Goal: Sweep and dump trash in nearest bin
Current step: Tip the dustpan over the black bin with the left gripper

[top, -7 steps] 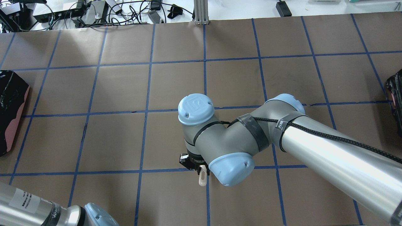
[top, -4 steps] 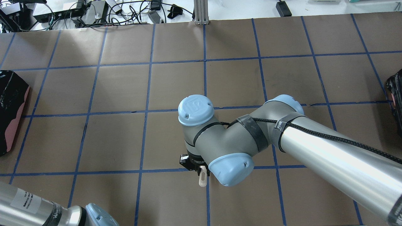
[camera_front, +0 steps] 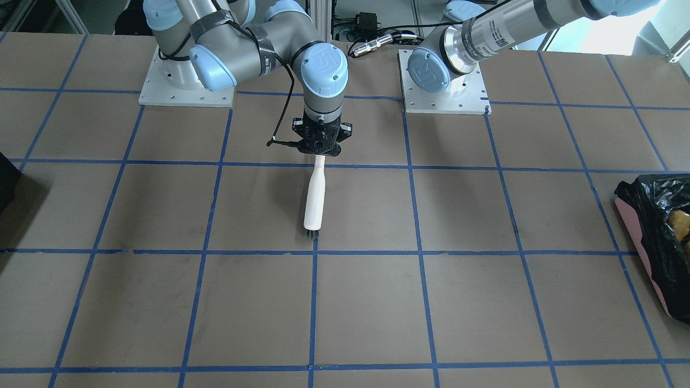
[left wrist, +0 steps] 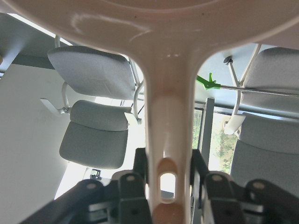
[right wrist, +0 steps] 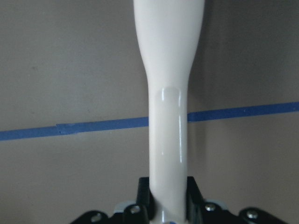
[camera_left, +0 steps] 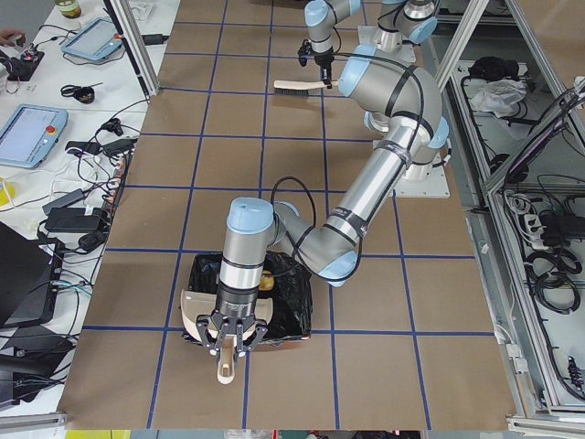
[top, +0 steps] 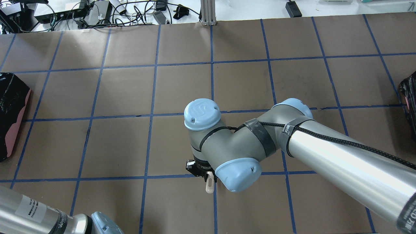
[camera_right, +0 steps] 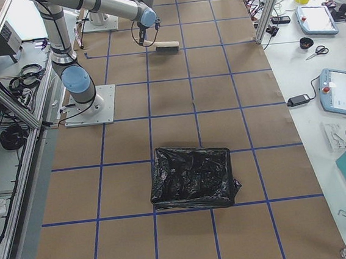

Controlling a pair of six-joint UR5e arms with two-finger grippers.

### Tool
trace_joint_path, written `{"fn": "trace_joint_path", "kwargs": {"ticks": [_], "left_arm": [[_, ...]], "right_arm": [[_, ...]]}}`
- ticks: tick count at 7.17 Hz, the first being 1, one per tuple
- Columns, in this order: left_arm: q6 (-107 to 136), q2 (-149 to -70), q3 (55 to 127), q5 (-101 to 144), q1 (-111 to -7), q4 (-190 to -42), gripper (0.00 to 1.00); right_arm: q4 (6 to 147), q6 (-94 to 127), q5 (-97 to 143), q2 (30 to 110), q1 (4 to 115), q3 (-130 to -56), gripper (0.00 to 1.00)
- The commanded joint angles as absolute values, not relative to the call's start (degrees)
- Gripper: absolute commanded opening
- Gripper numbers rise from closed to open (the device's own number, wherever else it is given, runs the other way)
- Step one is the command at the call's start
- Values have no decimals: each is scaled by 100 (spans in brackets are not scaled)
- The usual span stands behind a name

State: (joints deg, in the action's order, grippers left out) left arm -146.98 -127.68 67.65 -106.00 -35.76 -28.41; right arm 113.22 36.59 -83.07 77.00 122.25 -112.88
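Note:
My left gripper [left wrist: 168, 184] is shut on the handle of the white dustpan [left wrist: 163, 28], which it holds over the bin [camera_left: 292, 311], a pink-sided container with a black bag; the gripper also shows in the exterior left view [camera_left: 228, 337]. A golden-brown lump of trash [camera_front: 680, 220] lies inside the bin [camera_front: 655, 210]. The sponge and the crescent piece are out of view. My right gripper [camera_front: 321, 153] is shut on a white brush [camera_front: 314, 199], held bristles-down at mid-table; it fills the right wrist view [right wrist: 169, 93].
A second bin with a black bag [camera_right: 193, 176] stands at the table's right end [top: 410, 94]. The brown table [top: 182, 87] is marked with a blue tape grid. Cables and boxes [top: 97, 13] lie beyond the far edge.
The left arm's lower section has shifted slightly in the overhead view. The right arm and the brush have barely moved.

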Motion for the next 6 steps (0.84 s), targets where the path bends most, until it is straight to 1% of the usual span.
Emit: {"fn": "trace_joint_path", "kwargs": {"ticks": [1, 3, 4, 5, 6], "left_arm": [[-14853, -12640, 6759, -10600, -3595, -2760, 0], [-14871, -12368, 6750, -10486, -3673, -3012, 0], [-14723, -12062, 6733, -10477, -3770, -3632, 0], [-14391, -11728, 6732, -10572, -4058, -4056, 0], [-14057, -11455, 6767, -10582, -4295, -4957, 0]], "right_arm": [[11355, 3656, -8314, 7691, 12217, -11259, 40], [11355, 3648, -8323, 7690, 12208, -11259, 61], [11355, 3647, -8332, 7690, 12199, -11259, 65], [11338, 3647, -8367, 7699, 12173, -11180, 74], [11277, 3613, -8419, 7795, 12095, -10901, 81]]}}
